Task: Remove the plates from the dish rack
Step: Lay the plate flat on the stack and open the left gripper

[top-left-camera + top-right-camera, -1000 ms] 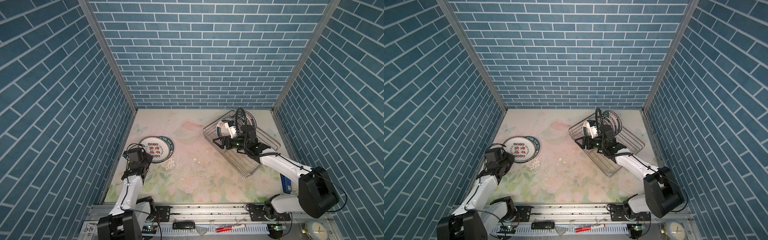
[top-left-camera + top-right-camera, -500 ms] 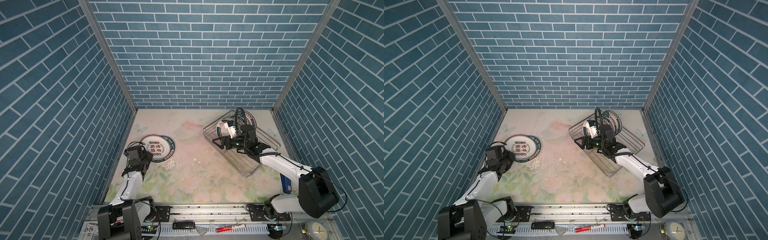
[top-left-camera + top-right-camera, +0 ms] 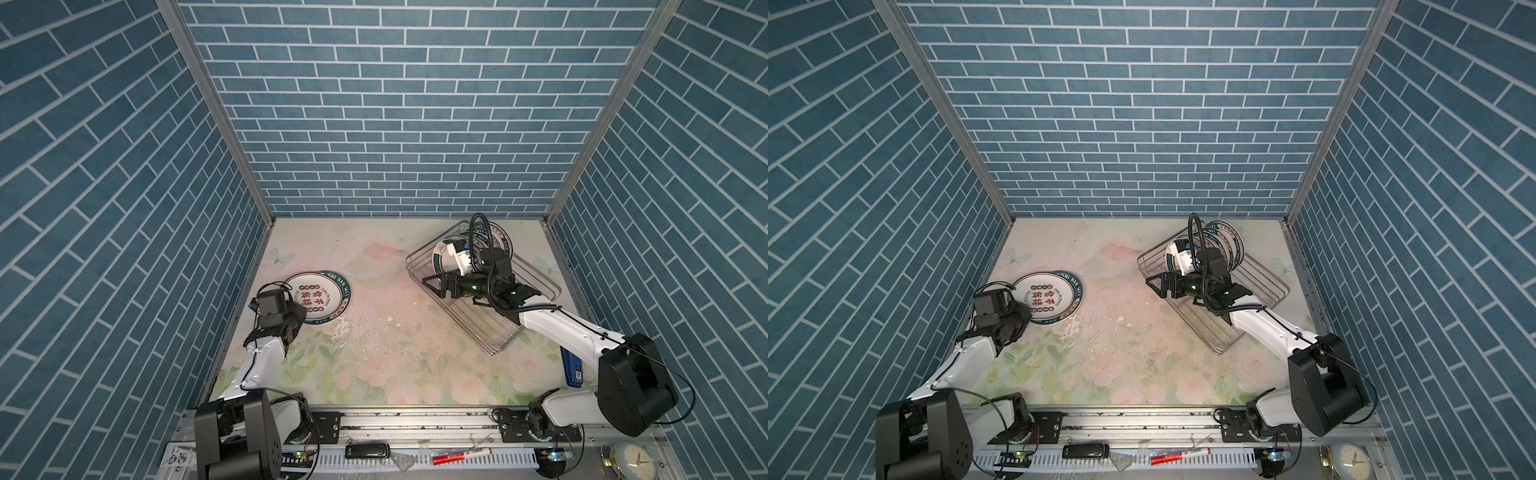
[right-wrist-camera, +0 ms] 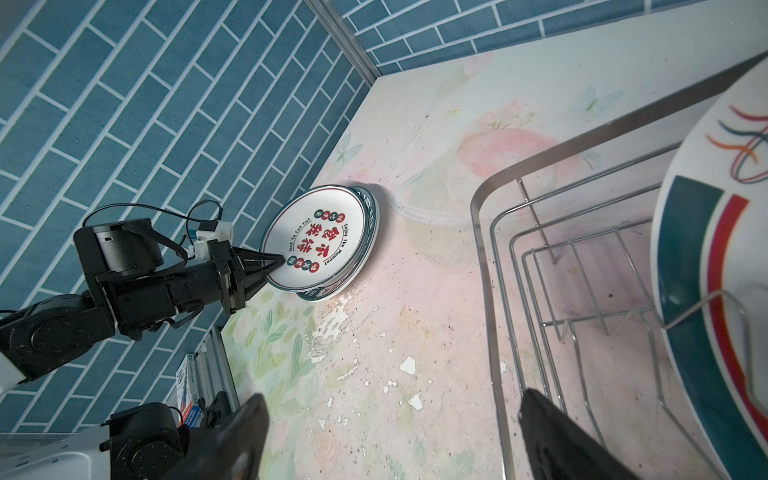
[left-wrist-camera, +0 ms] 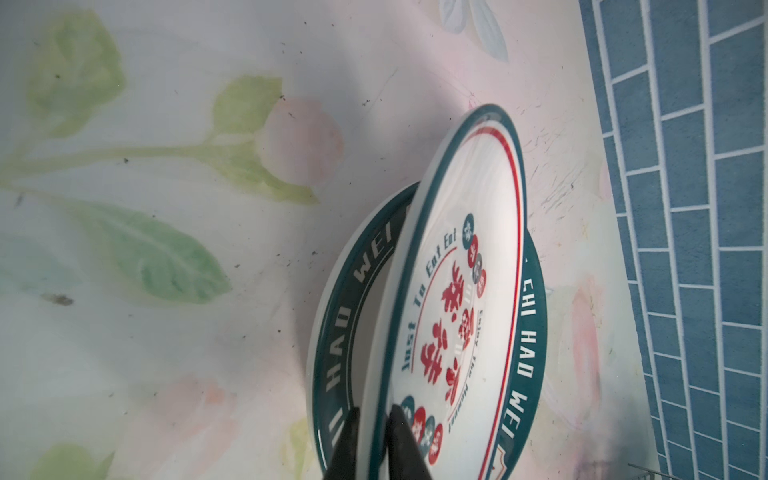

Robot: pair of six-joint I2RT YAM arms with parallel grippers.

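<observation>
We see the dish rack (image 3: 505, 334) far right on the surface (image 3: 395, 357), plates (image 3: 503, 243) upright inside, partly hidden by the right arm (image 3: 561, 328).
Right jaws gape wide, empty, over its left rim; left jaws pinch a tilted red-character plate (image 5: 457, 316) atop a green-rimmed plate (image 5: 336, 353), left.

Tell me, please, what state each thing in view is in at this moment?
green-rimmed plate: flat on the table.
red-character plate: tilted over it, rim pinched.
left pincer: shut on that plate's rim.
dish rack: near slots bare, far end loaded.
racked plates: upright in the slots.
right pincer: open, empty, at the rack's edge.
</observation>
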